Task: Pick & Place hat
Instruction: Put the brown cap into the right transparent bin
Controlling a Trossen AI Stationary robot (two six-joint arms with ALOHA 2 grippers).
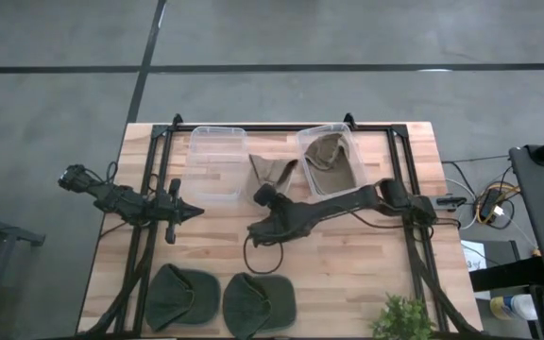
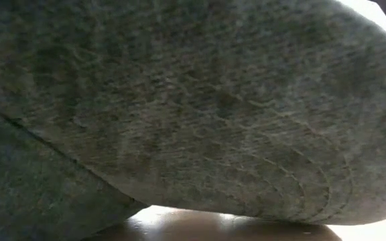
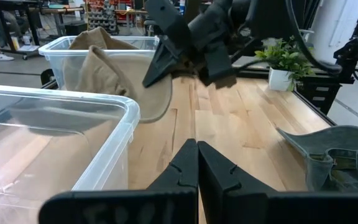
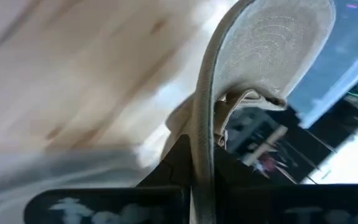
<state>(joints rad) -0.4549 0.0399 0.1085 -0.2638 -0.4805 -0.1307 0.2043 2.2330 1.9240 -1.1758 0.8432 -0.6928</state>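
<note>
Right arm reaches diagonally across the tabletop (image 1: 348, 255); right tool (image 1: 264, 195) is clamped on the brim of a tan hat (image 1: 270, 171), between two clear bins (image 1: 217, 161). Hat's crown is partly hidden. Brim points toward the tool. Left tool (image 1: 195, 212) hovers, fingers together, empty.

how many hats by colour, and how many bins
Tan hats: 2 — one held by the right gripper, tan hat, and one in the bin
Green hats: 2
Clear bins: 2
Total: 6
</note>
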